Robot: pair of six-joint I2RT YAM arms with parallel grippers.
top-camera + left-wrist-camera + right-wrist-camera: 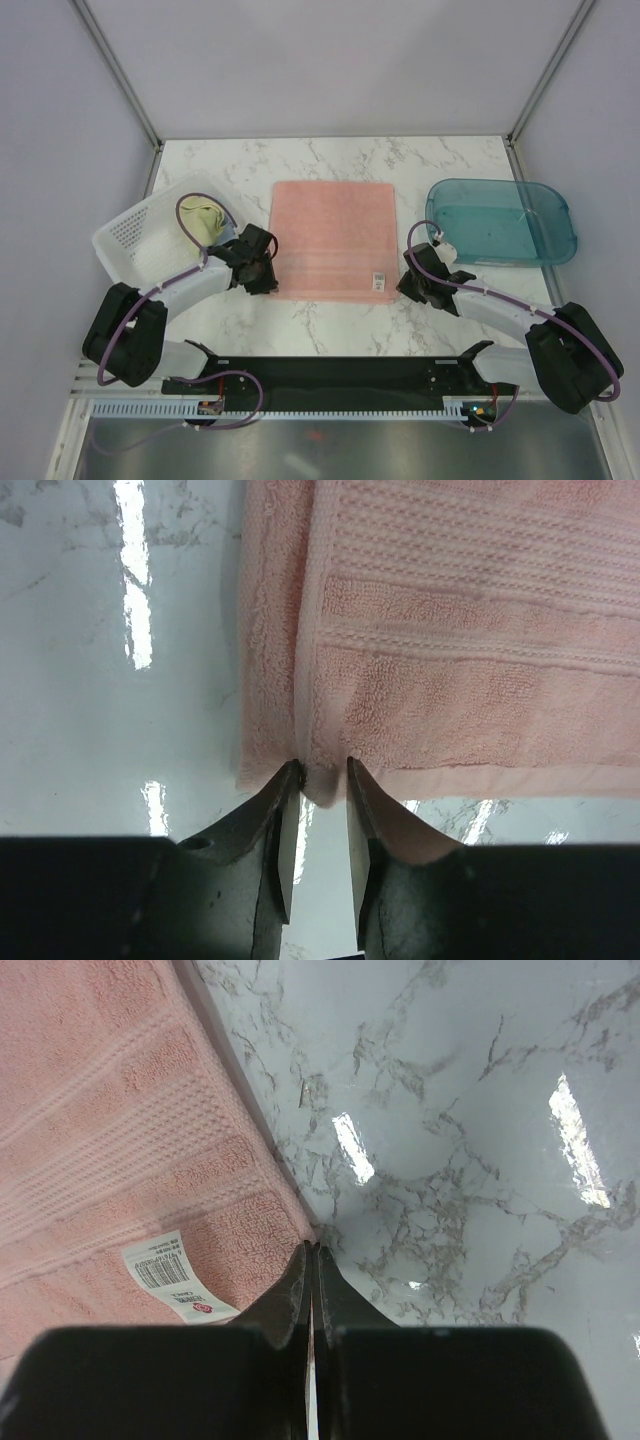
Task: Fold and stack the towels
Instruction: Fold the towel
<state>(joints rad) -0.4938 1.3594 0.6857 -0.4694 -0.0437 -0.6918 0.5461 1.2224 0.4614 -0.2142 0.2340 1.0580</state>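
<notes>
The salmon-pink towel (330,235) lies flat and spread in the middle of the table, its white tag (170,1275) near the near right corner. My left gripper (263,276) is at the towel's near left corner. In the left wrist view (320,772) its jaws stand narrowly apart, closing around a nub of the pink towel (470,650). My right gripper (411,286) is shut, its tips (312,1250) touching the near right corner of the towel (110,1110); I see no cloth between them. A pale-yellow towel (203,218) sits in the basket. The blue-grey towel is partly in view beside it.
The white perforated basket (130,240) stands on the left, just behind my left arm. The teal translucent tray (500,220) stands at the right rear, behind my right arm. Marble tabletop (330,160) lies beyond the towel.
</notes>
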